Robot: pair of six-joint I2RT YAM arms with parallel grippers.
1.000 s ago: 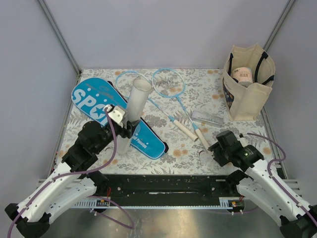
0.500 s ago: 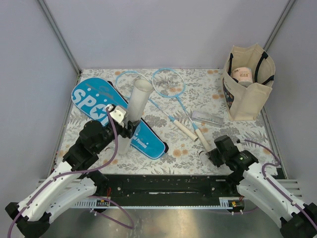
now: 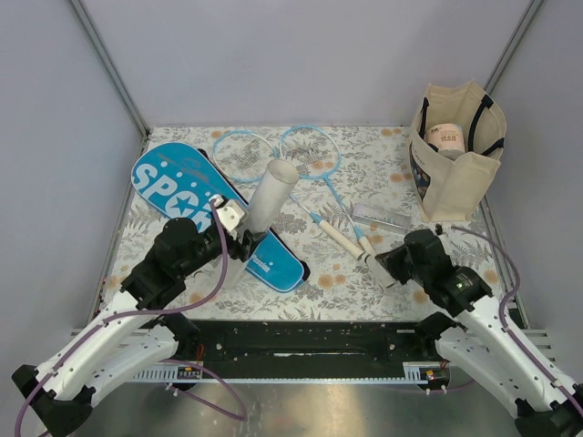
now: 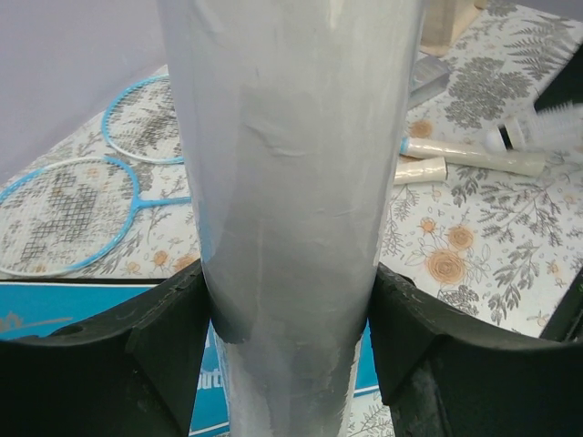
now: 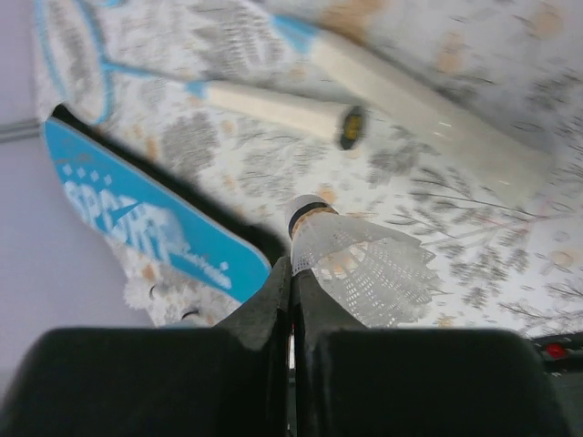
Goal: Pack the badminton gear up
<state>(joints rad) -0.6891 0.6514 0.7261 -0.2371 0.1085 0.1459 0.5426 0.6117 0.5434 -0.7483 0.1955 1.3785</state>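
My left gripper [image 3: 244, 244] is closed round the lower part of the white tube [image 3: 269, 196], which leans up and to the right, its open mouth on top. In the left wrist view the tube [image 4: 291, 182] fills the space between both fingers [image 4: 173, 337]. My right gripper [image 5: 291, 273] is shut, pinching the skirt edge of the white shuttlecock [image 5: 364, 264], which sticks out to the right of the tips. Seen from above, the shuttlecock [image 3: 374, 266] is over the end of the right racket's handle [image 3: 339, 238]. Two light-blue rackets [image 3: 310, 150] lie side by side behind, and the blue SPORT cover [image 3: 182, 191] lies at the left.
A beige tote bag [image 3: 455, 168] with black handles stands at the back right with a roll inside. A flat clear piece [image 3: 381, 217] lies between the bag and the racket handles. The floral table cloth [image 3: 328, 282] ends at a black rail in front.
My right gripper went from open to shut on the shuttlecock and drew it up and back from the table's front. The left gripper tilted the tube further right.
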